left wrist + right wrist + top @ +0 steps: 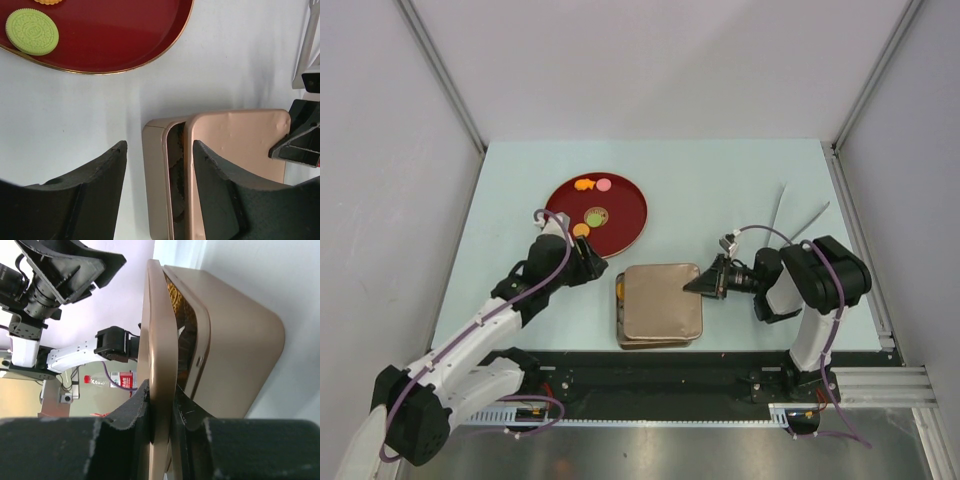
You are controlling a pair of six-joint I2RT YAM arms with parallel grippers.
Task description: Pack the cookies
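A red plate (625, 200) holds several cookies: an orange one (584, 184), a pink one (604, 184), a green one (594, 216) on a dark disc, and another orange one (581, 230). The green cookie (32, 31) also shows in the left wrist view. A beige tin box (620, 300) stands in front of the plate, its lid (662, 300) lying shifted over it and leaving a gap at the left. My right gripper (705, 283) is shut on the lid's right edge (155, 340). An orange cookie (176, 295) shows inside the box. My left gripper (595, 265) is open and empty near the box's back left corner.
Metal tongs (790, 215) lie at the back right of the pale table. The plate's rim (150, 55) is just beyond my left gripper. The table's near edge runs just in front of the box.
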